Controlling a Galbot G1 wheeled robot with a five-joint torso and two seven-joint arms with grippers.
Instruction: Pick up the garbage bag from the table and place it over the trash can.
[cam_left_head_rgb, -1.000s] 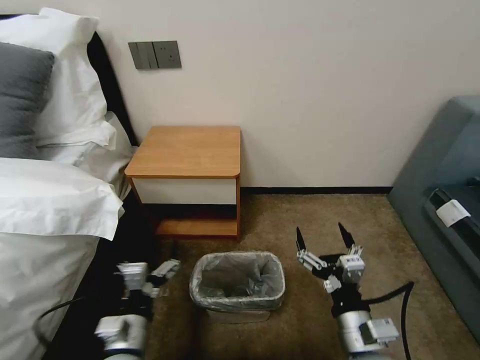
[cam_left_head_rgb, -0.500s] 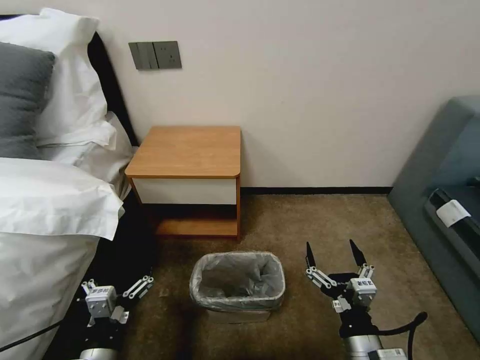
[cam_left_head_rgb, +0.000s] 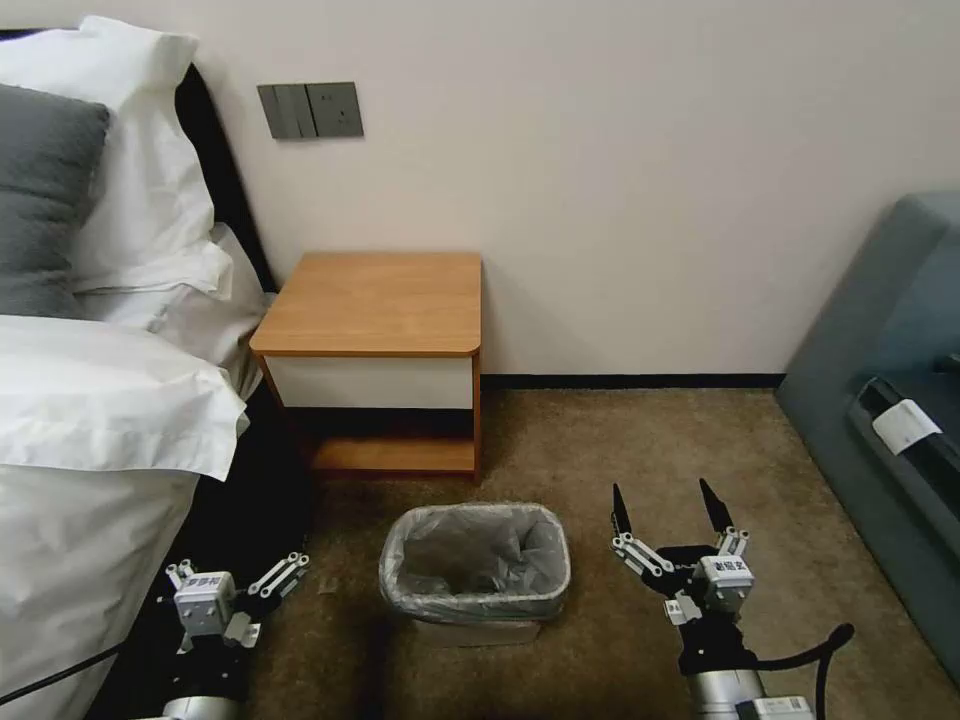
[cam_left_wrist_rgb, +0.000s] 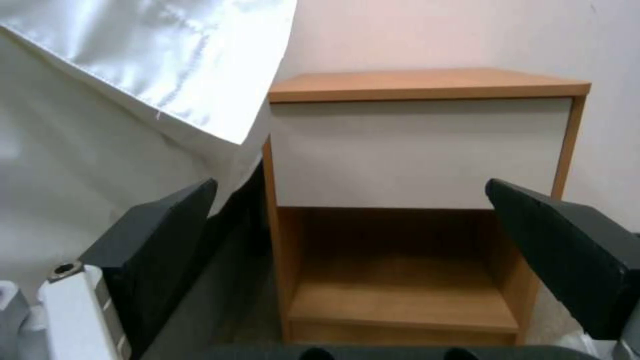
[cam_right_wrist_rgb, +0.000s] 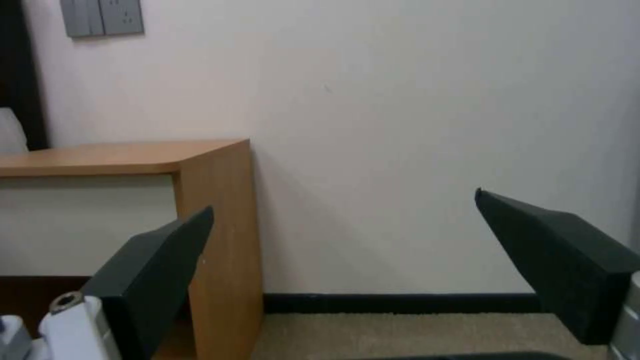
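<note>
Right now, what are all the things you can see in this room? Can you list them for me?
garbage bag: one, translucent grey, lining the trash can, folded over its rim
trash can: one, beige, on the carpet in front of the nightstand
nightstand: one, orange-brown wood with white drawer front, against the wall beside the bed
bed: one, white linen, left of the nightstand
pillows: white ones and a grey one, at the bed's head
wall switches and socket: grey, above the nightstand
sofa: one, grey-blue, far right
carpet: brown, floor
left gripper: open, left of the trash can
right gripper: open, right of the trash can
</note>
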